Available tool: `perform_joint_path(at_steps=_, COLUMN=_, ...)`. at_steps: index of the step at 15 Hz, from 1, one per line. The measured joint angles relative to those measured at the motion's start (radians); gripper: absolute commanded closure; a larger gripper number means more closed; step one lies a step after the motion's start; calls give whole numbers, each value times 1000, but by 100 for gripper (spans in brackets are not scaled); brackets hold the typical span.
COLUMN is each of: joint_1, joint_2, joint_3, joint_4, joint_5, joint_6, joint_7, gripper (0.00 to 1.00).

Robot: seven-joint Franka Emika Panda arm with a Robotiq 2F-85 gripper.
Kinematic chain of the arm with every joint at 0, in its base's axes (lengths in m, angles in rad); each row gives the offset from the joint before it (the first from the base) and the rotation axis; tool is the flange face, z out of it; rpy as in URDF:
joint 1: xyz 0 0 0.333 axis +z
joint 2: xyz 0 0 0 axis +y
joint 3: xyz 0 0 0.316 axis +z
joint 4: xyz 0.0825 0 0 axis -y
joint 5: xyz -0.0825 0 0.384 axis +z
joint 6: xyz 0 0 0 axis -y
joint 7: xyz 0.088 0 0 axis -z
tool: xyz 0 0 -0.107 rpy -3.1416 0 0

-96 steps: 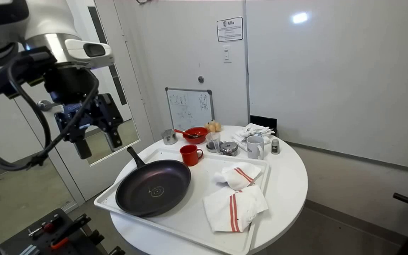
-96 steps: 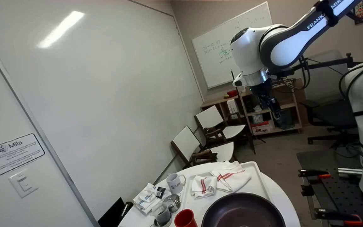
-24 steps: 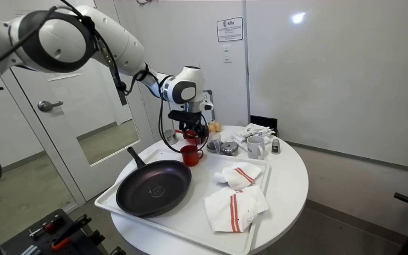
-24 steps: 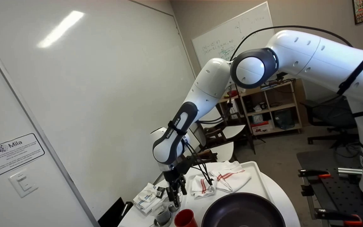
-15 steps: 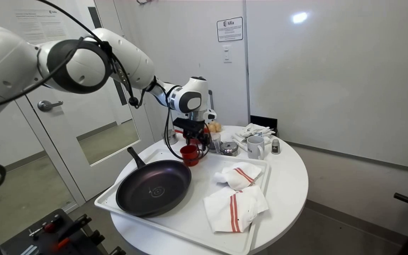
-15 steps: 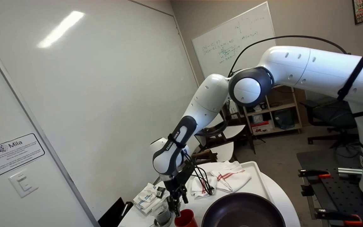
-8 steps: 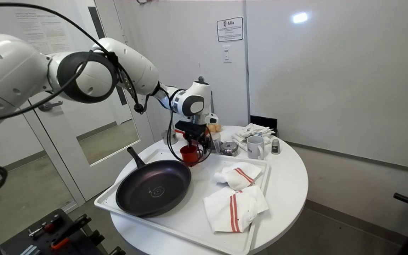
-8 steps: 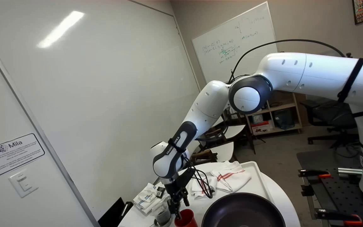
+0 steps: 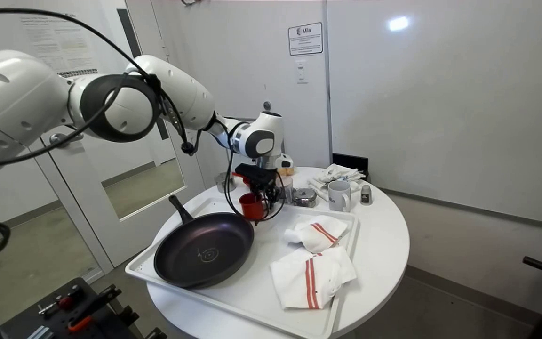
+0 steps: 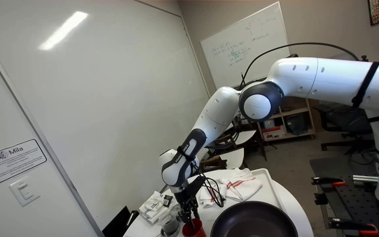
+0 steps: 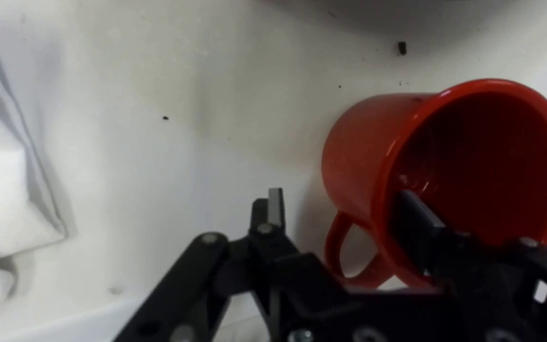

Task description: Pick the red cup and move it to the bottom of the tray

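Note:
The red cup [image 9: 248, 207] stands upright on the tray [image 9: 259, 282], behind the pan; it also shows in an exterior view [image 10: 194, 231] and in the wrist view [image 11: 359, 147]. My gripper [image 11: 343, 202] is open over the cup's rim. In the wrist view one finger reaches inside the cup and the other is outside, beyond the handle, with a gap to the cup. The gripper also shows in both exterior views [image 9: 265, 201] [image 10: 193, 220], pointing down. The cup's handle is partly hidden by the gripper and cables in an exterior view.
A black frying pan [image 9: 205, 249] lies on the tray beside the cup. White towels with red stripes [image 9: 315, 235] lie on the tray's other side. A clear glass [image 9: 287, 190], a metal tin [image 9: 304, 197] and a white mug [image 9: 338, 195] stand behind. The red dish [image 9: 246, 181] is mostly hidden.
The arm has swung from beside the table to above the cup. In the last second the gripper has come lower, and one finger has entered the cup. The cup has not visibly moved.

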State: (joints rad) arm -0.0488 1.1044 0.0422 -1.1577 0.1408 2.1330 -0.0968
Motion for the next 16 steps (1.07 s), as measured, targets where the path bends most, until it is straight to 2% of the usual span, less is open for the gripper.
perform_joint_path(at_steps=4, joint_1=-1, joint_2=3, joint_3=0, joint_4=0, joint_5=0, joint_6=-1, joint_7=0, gripper=98)
perform_joint_path(at_steps=16, joint_1=0, joint_2=-17, joint_3=-6, joint_4=-7, joint_5=-22, joint_6=-2, joint_7=0, gripper=99)
